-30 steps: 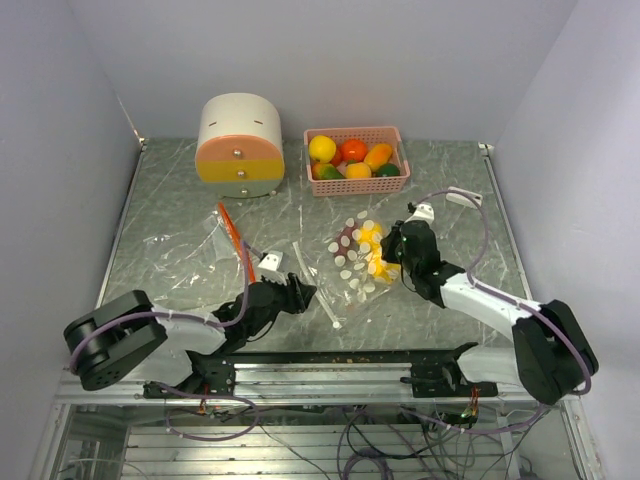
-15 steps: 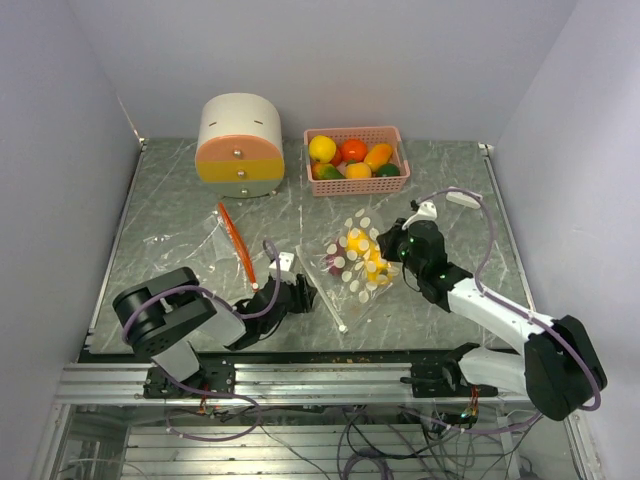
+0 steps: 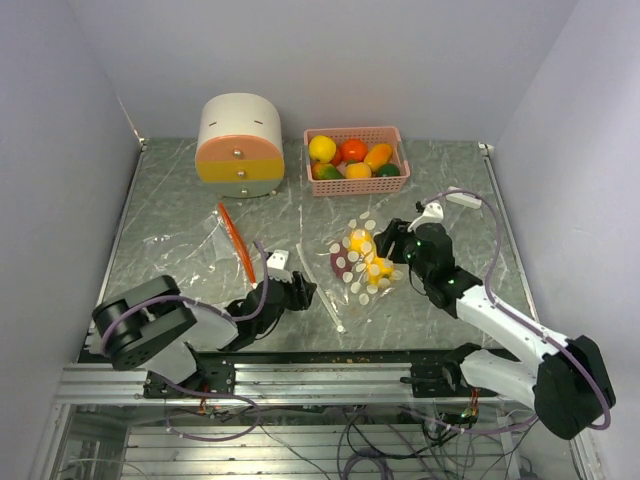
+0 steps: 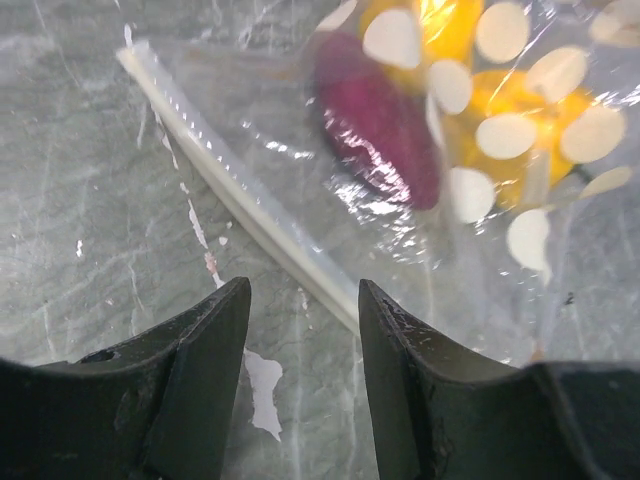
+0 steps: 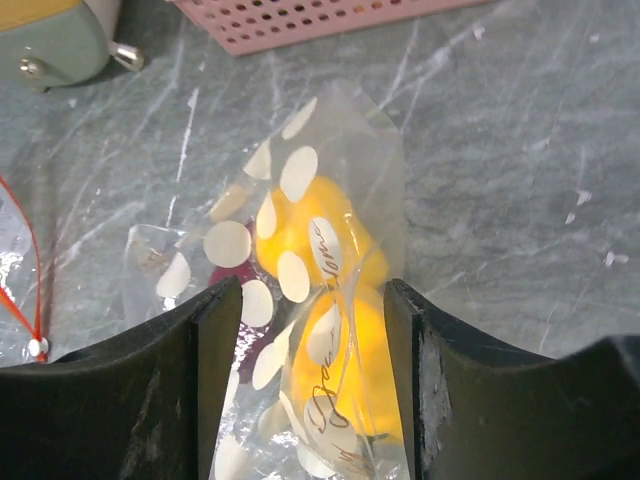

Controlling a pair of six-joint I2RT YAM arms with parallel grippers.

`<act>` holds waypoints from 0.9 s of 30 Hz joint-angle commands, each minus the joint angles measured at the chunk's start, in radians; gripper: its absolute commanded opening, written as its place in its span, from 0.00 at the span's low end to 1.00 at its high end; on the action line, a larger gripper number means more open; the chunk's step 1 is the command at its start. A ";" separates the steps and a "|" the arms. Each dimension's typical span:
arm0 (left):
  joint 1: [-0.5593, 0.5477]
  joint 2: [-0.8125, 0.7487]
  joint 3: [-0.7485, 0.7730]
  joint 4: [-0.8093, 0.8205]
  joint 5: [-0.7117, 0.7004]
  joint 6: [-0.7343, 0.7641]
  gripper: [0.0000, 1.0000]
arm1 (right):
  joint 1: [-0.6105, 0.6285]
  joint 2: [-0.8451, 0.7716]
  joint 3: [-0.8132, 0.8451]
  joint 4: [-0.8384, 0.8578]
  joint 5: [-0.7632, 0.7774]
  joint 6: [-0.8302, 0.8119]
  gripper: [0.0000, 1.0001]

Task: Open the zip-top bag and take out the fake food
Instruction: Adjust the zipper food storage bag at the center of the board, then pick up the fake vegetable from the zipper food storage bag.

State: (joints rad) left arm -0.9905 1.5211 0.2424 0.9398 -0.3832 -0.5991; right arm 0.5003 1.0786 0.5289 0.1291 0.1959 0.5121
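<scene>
The clear zip-top bag (image 3: 358, 265) with white dots lies flat mid-table, its white zip strip (image 4: 250, 205) at the left end. Inside it show fake food pieces: yellow ones (image 5: 320, 230) and a dark purple one (image 4: 378, 130). My left gripper (image 3: 300, 289) is low on the table just left of the strip. It stands open (image 4: 305, 290) with bare tabletop and part of the strip showing between its fingers. Over the bag's right end my right gripper (image 3: 393, 243) is open (image 5: 312, 292). Its fingers are empty above the plastic and a yellow piece inside.
A pink basket (image 3: 352, 131) of fake fruit stands at the back centre. The round cream, orange and yellow drawer box (image 3: 240, 145) is to its left. A second clear bag with an orange strip (image 3: 236, 242) lies on the left of the table.
My right gripper was shut on the bag's right end and has opened. The bag has settled a little to the right. The left gripper stays open by the zip strip.
</scene>
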 commanded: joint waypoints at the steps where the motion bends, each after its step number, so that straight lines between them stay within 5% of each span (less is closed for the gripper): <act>1: -0.006 -0.117 -0.030 -0.035 -0.034 0.005 0.58 | 0.042 -0.041 0.042 -0.054 -0.001 -0.117 0.61; 5: -0.005 -0.265 -0.046 -0.153 -0.059 0.036 0.61 | 0.213 0.013 0.112 -0.120 0.164 -0.191 0.66; 10: -0.001 -0.461 -0.071 -0.330 -0.139 0.003 0.63 | 0.370 0.167 0.177 -0.108 0.170 -0.231 0.70; 14: 0.022 -0.583 -0.064 -0.575 -0.248 -0.126 0.66 | 0.429 0.302 0.201 -0.077 0.182 -0.219 0.69; 20: 0.070 -0.680 -0.111 -0.668 -0.268 -0.202 0.75 | 0.492 0.432 0.245 -0.066 0.192 -0.209 0.65; 23: 0.086 -0.680 -0.121 -0.657 -0.247 -0.204 0.75 | 0.501 0.470 0.261 -0.083 0.227 -0.198 0.57; 27: 0.093 -0.625 -0.114 -0.627 -0.228 -0.194 0.75 | 0.503 0.490 0.277 -0.104 0.253 -0.177 0.36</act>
State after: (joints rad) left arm -0.9085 0.8597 0.1257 0.3065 -0.6102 -0.7807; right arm 1.0004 1.5536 0.7738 0.0353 0.3927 0.3145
